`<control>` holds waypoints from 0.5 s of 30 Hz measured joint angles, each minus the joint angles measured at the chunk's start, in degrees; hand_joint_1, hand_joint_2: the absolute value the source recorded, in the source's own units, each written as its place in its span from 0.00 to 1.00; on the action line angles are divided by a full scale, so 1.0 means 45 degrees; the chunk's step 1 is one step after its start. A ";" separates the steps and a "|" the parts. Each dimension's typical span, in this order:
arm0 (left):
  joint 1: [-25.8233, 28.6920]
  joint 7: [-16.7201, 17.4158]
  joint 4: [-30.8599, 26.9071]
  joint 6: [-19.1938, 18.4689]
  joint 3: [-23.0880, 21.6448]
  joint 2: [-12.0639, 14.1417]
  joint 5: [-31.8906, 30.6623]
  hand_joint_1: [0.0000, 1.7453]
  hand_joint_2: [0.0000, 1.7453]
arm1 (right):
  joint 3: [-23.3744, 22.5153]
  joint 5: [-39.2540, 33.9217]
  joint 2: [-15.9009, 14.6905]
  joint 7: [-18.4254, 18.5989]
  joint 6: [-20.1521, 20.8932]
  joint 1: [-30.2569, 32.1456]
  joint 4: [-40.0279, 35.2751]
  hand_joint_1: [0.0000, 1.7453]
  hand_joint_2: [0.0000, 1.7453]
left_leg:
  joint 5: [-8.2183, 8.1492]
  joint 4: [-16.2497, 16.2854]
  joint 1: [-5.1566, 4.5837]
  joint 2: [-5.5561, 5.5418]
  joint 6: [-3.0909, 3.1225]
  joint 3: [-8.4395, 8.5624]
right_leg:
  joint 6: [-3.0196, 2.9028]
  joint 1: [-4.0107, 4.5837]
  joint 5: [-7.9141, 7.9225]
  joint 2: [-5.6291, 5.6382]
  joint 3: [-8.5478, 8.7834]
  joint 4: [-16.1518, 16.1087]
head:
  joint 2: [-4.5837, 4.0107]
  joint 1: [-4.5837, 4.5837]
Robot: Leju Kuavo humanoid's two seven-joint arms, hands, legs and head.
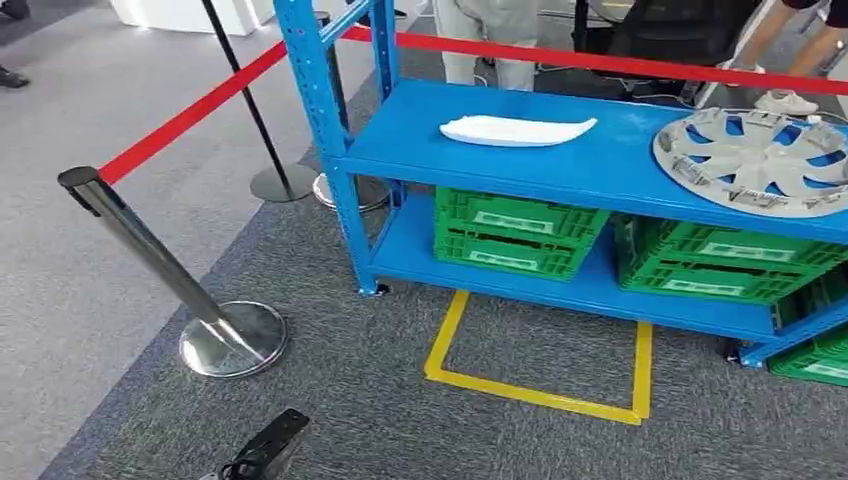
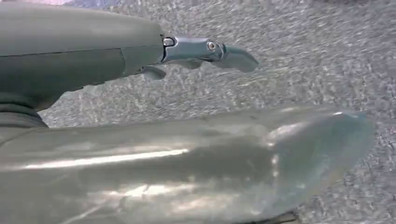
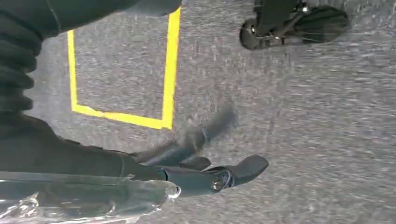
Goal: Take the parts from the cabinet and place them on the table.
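Left hand (image 1: 262,447) low over carpet (image 1: 330,390) (fingers extended), empty

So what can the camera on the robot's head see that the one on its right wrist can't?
The head view alone takes in the blue cabinet, with a white part and a silver wheel cover on its upper shelf, green crates below, and a red barrier rope on a chrome post. The right wrist view alone gives a close look at the right hand, hanging over the floor with nothing in it. Both show the grey carpet and the yellow tape square on it.
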 joint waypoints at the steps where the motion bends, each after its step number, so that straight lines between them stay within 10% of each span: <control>1: 0.0000 0.0000 0.0000 -0.0005 0.0000 0.0000 -0.0005 0.00 0.00 | 0.0000 -0.0005 0.0005 0.0000 0.0005 -0.0005 0.0000 0.00 1.00 | -0.0002 -0.0050 0.0015 0.0002 -0.0036 0.0004 | -0.0044 0.0034 -0.0029 0.0016 -0.0024 -0.0016 | 0.0000 -0.0014; 5: -0.0039 0.0000 0.0000 -0.0015 0.0000 -0.0019 -0.0044 0.00 0.00 | -0.0015 -0.0019 0.0000 0.0024 -0.0005 0.0009 -0.0005 0.00 1.00 | -0.0395 0.0509 0.0052 0.0101 -0.0364 -0.0203 | -0.0373 -0.0032 -0.0106 0.0006 0.0237 -0.0270 | 0.0000 -0.0106; 9: 0.0002 0.0000 0.0000 -0.0117 0.0000 -0.0019 -0.0053 0.00 0.00 | -0.0015 -0.0039 0.0005 0.0039 0.0005 -0.0029 0.0000 0.00 1.00 | -0.1246 0.3854 0.0107 0.0102 -0.0500 -0.2471 | -0.0457 -0.0040 -0.0316 0.0007 0.0456 -0.0284 | 0.0000 -0.0102; 13: 0.0019 0.0024 0.0000 -0.0151 0.0000 -0.0005 -0.0053 0.00 0.00 | -0.0024 -0.0049 0.0005 0.0078 0.0005 0.0056 0.0000 0.00 1.00 | 0.1175 0.0915 0.0195 0.0150 -0.0534 -0.1519 | -0.0280 -0.0122 -0.0641 0.0055 0.0904 -0.0284 | 0.0000 -0.0107; 15: -0.0029 0.0029 0.0000 -0.0155 0.0000 -0.0058 -0.0053 0.00 0.00 | -0.0024 -0.0044 0.0000 0.0092 0.0005 0.0037 0.0000 0.00 1.00 | 0.0964 0.0058 0.0174 0.0172 -0.0334 -0.1115 | -0.0090 -0.0015 -0.0842 0.0090 0.0856 -0.0224 | 0.0000 -0.0189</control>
